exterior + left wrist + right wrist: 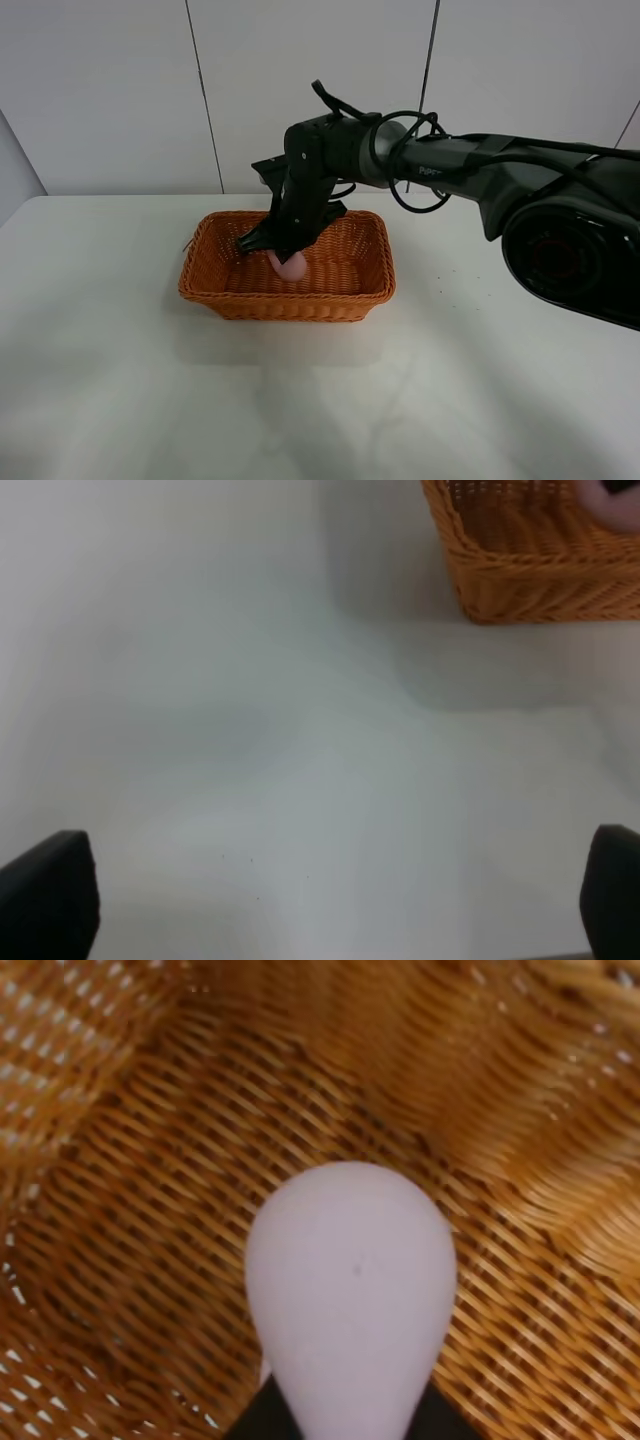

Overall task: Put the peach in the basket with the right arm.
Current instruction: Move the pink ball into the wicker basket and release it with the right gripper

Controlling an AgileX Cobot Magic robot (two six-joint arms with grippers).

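Inside one basket (pixel 300 302), one peach (pixel 291 266), right end effector (pixel 284 257) gripping it

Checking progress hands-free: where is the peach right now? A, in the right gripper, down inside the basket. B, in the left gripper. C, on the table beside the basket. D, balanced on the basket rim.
A: the peach sits in the right gripper below the rim of the basket, with wicker weave all around it in the right wrist view.
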